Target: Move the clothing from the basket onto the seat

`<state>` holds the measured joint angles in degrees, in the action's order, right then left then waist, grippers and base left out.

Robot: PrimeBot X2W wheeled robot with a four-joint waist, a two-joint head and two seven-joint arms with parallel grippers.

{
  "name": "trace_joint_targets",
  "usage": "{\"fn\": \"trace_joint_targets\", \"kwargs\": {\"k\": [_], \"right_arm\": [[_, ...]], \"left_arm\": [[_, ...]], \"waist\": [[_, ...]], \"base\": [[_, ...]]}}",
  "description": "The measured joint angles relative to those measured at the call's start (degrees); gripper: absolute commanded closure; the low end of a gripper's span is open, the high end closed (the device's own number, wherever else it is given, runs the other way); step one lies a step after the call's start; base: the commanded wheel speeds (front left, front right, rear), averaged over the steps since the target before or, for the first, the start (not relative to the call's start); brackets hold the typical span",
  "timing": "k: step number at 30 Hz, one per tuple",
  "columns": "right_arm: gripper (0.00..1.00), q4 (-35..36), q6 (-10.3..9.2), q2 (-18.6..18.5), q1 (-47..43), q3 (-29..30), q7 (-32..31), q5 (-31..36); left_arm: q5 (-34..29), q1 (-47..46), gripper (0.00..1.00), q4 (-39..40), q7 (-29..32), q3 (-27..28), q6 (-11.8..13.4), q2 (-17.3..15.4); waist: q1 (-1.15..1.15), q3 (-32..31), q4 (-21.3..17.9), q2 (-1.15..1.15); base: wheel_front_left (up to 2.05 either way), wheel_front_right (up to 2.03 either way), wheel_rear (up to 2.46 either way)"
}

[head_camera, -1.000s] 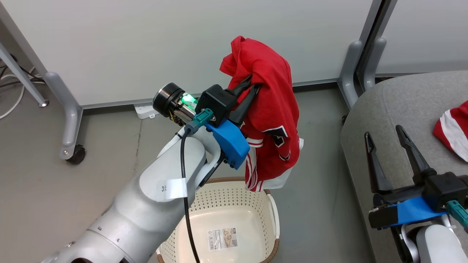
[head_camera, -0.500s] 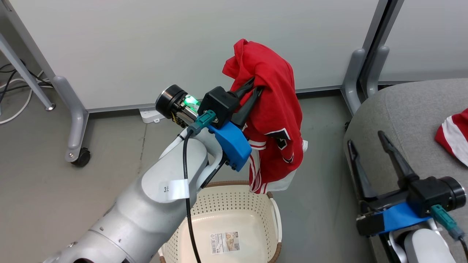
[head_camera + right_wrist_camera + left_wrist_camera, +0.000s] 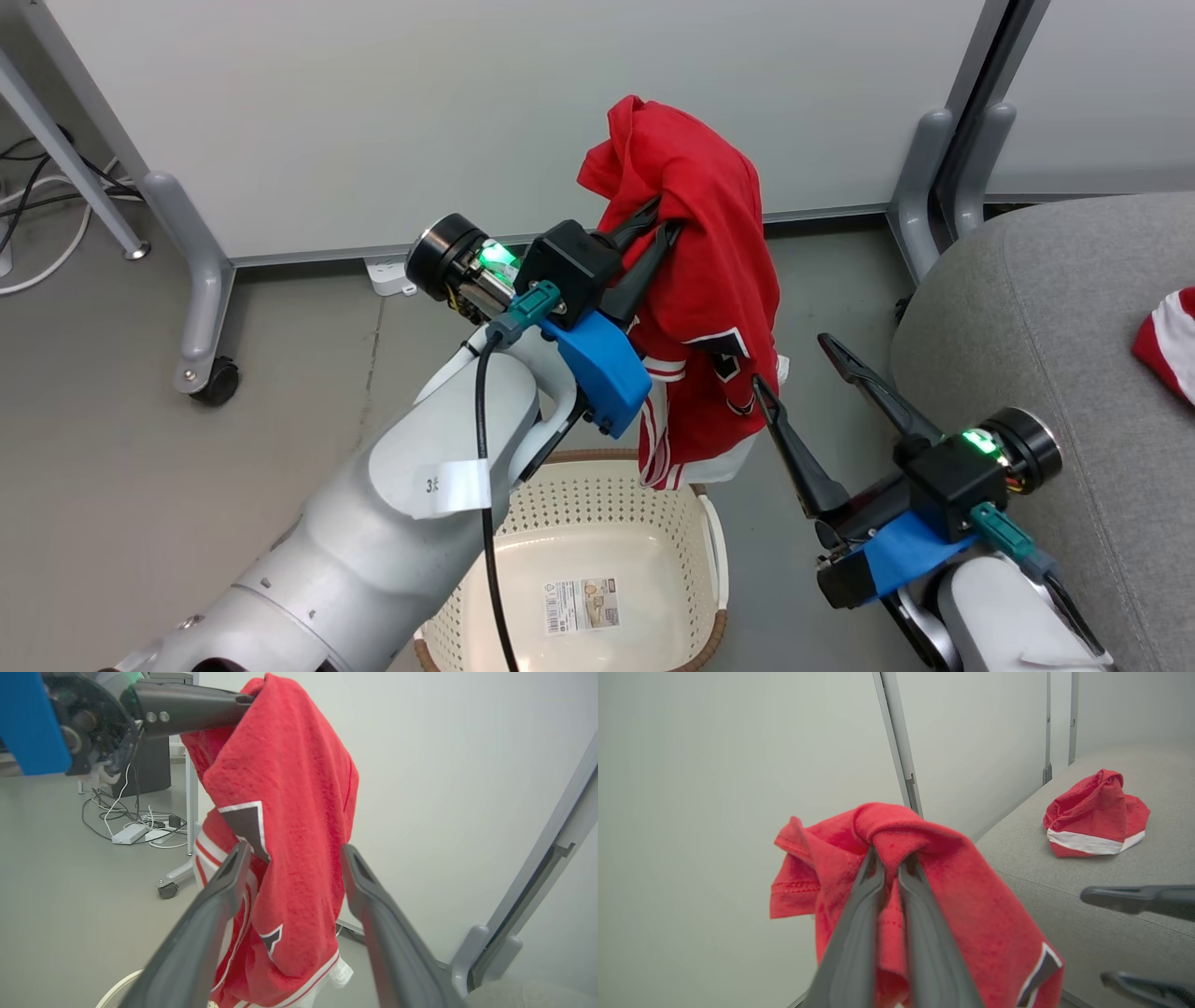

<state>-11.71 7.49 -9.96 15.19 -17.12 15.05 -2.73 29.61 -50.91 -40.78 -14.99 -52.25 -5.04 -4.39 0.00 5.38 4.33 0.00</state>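
Head: left gripper (image 3: 658, 217) had its jaws clamped on red garment (image 3: 709, 280), centre frame, hanging above basket (image 3: 560, 513) at bottom; right gripper (image 3: 791, 360), jaws apart, lower right beside seat (image 3: 1046, 308) | Left wrist: second red garment (image 3: 1092, 816) lay on seat, upper right | Right wrist: hanging garment showed between spread jaws; contact unclear.

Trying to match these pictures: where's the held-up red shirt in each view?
Head view: red shirt upper centre, above basket.
Left wrist view: red shirt centre, around left end effector.
Right wrist view: red shirt centre, hanging.
Shared landmark: left end effector, clamping it.
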Motion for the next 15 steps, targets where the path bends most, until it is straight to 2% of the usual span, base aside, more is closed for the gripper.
{"fn": "trace_joint_targets", "kwargs": {"k": [7, 15], "right_arm": [[0.00, -5.2, 0.00, -0.4, 6.4, -4.6, 0.0, 0.0], [0.00, -11.3, 0.00, 1.0, 13.1, -6.3, 0.0, 1.0]], "left_arm": [[0.0, -0.8, 1.00, 0.3, 0.0, -0.3, 0.0, 0.4], [-0.3, -1.4, 1.00, 0.7, 0.0, -0.7, 0.0, 0.9]], "waist": [[0.00, 1.1, 0.8, 0.00], [0.00, 2.3, 1.8, 0.00]], "base": [[0.00, 0.00, 0.00], [0.00, 0.00, 0.00]]}}
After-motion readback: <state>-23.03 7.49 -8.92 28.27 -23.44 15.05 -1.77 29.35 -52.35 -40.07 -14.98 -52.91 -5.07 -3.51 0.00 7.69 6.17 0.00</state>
